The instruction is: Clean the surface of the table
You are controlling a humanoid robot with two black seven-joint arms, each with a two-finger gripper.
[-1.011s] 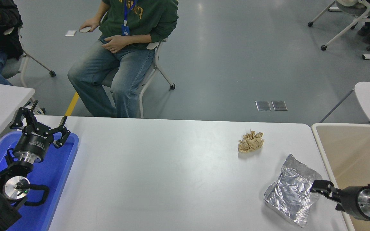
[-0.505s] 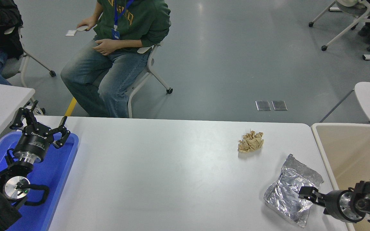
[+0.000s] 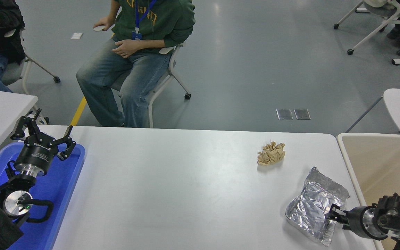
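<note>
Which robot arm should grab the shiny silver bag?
The right one, probably. The right gripper is already at the foil bag's near edge, beside the beige bin. The left gripper sits parked over the blue tray, far across the table surface.

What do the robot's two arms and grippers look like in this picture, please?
Both arms are black. The left gripper has jointed black fingers on a round black body with pale lettering above a silver ring; a black cable loops near its wrist, beside a small green light. The right gripper is black, on a silver cylindrical wrist.
</note>
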